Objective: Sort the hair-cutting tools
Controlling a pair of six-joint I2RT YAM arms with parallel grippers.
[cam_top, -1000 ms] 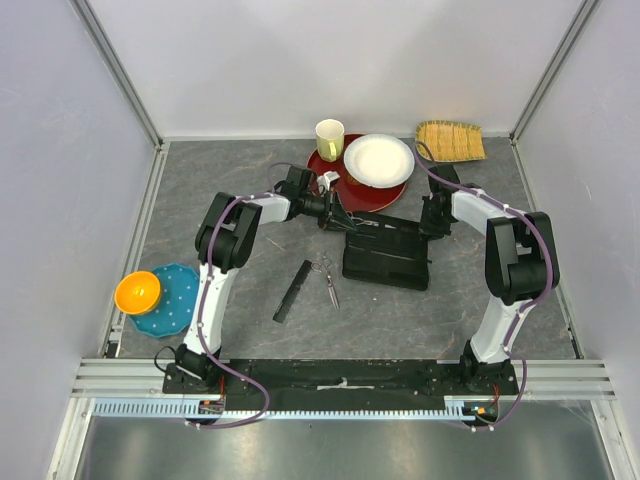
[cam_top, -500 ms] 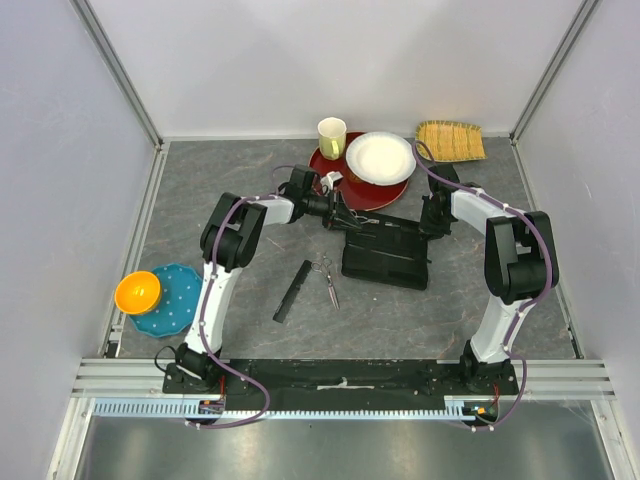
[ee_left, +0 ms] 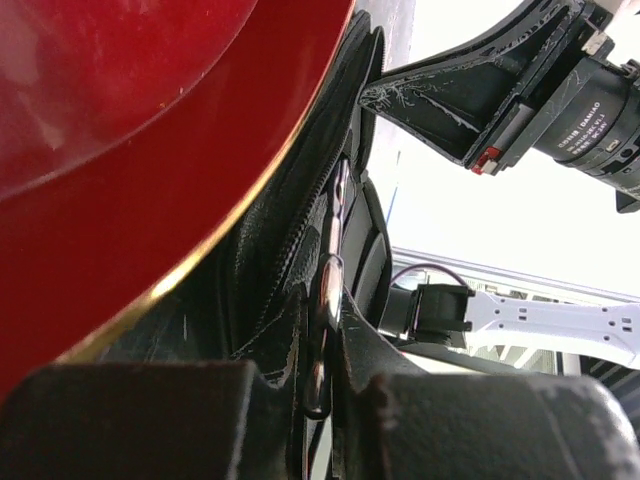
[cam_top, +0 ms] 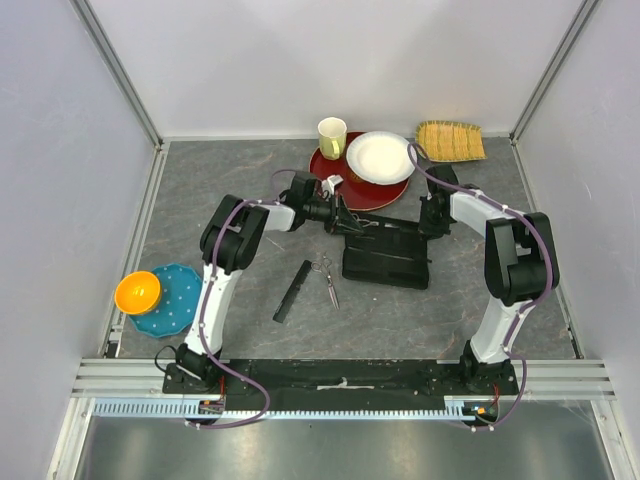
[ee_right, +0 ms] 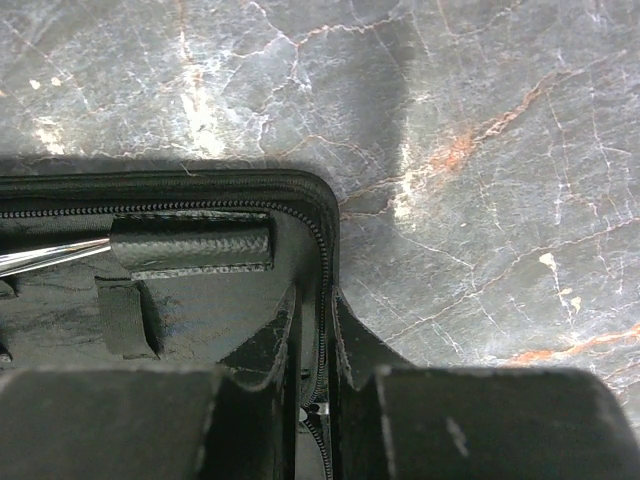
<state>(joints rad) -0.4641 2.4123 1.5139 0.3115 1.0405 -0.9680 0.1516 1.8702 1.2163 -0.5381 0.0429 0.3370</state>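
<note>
Left gripper [ee_left: 318, 385] is closed narrow on the zippered rim of the case [cam_top: 385, 258], at its far-left corner; the rim runs up between the fingers [ee_left: 130, 420] in the left wrist view. That corner lies right against the red tray [cam_top: 372, 195], whose gold-edged rim fills the upper left of that view. Right gripper [ee_right: 315, 385] is likewise pinched tight on the case rim, at the far-right corner, with the zipper line passing between its fingers [ee_right: 480, 420].

From above, the case lies open on the table [cam_top: 230, 170], stretched between the two grippers. The right wrist view shows its lining: a black loop [ee_right: 190, 247] sewn near the corner, with a silver blade [ee_right: 50, 257] slipped under it from the left. What else the case holds I cannot tell.

Near the case's left side, the scissors [cam_top: 326, 277] lie on the bare table just beside the comb [cam_top: 293, 291]; both are outside the case.

On the tray stands a white plate [cam_top: 380, 157] with a pale yellow cup [cam_top: 331, 138] at its left. A woven mat [cam_top: 450, 140] lies at the far right. At the near left a blue plate [cam_top: 178, 305] carries an orange bowl [cam_top: 138, 291].
</note>
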